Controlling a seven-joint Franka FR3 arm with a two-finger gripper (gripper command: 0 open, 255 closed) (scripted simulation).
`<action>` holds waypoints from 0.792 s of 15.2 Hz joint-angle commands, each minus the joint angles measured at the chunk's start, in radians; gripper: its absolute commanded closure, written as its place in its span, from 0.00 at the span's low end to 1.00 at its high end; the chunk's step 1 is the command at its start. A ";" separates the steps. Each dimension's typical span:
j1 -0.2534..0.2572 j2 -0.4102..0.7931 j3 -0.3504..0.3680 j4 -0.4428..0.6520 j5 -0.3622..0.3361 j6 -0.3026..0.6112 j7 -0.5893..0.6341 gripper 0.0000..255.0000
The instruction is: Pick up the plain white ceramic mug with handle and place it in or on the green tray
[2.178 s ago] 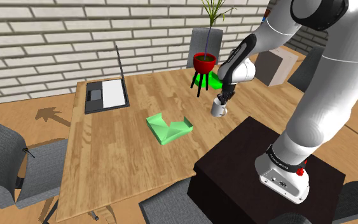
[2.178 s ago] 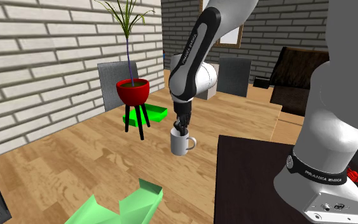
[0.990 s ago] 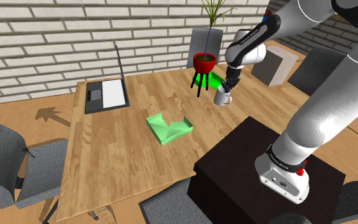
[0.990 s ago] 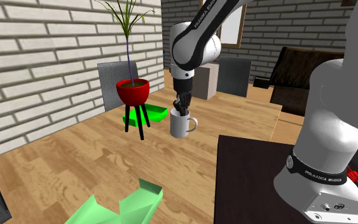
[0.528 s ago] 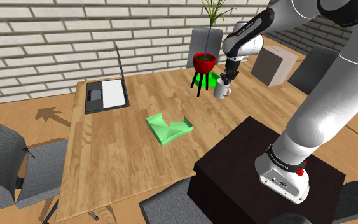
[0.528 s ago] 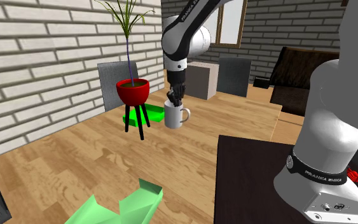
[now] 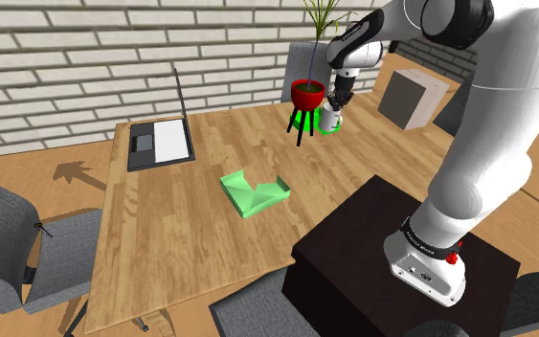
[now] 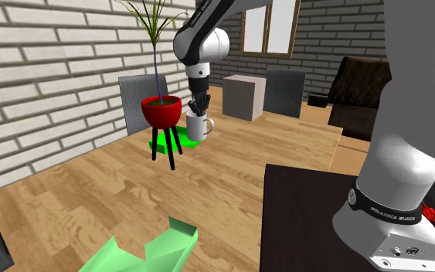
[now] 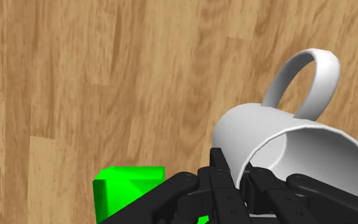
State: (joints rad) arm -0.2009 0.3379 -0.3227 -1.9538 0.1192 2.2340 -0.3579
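At the shoulder view's nine o'clock side, an open dark-grey laptop (image 7: pixel 160 142) sits on the wooden counter (image 7: pixel 162 239). Toward the middle lies a pale green folded box (image 7: pixel 254 191), well apart from the action.

Up at one o'clock stands the red plant pot on black legs (image 7: pixel 307 96), with the bright green flat tray (image 7: pixel 304 119) showing behind them. There the black two-finger gripper (image 7: pixel 335 101) is clamped on the rim of the plain white mug with handle (image 7: pixel 330 118).

The wrist view confirms it: the gripper (image 9: pixel 238 178) pinches the mug (image 9: pixel 285 143) wall, one finger inside and one outside. A corner of the tray (image 9: pixel 130 191) shows just beside the fingers, with wood under most of the mug.

So the pick looks done and the carry nearly so. What's left, I judge, is a small shift fully over the tray (image 8: pixel 181 141), then a lowering and a release of the mug (image 8: pixel 198 126).
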 commanded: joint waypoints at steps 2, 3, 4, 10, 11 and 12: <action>-0.035 0.103 0.006 0.162 0.029 -0.064 -0.029 1.00; -0.048 0.140 0.008 0.222 0.037 -0.088 -0.037 1.00; -0.061 0.178 0.011 0.284 0.045 -0.114 -0.044 1.00; -0.159 0.446 0.033 0.749 0.083 -0.311 -0.063 1.00; -0.180 0.506 0.038 0.857 0.089 -0.358 -0.061 1.00; -0.205 0.577 0.044 0.987 0.094 -0.415 -0.057 1.00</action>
State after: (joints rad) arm -0.3833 0.8463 -0.2847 -1.0966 0.2075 1.8799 -0.4190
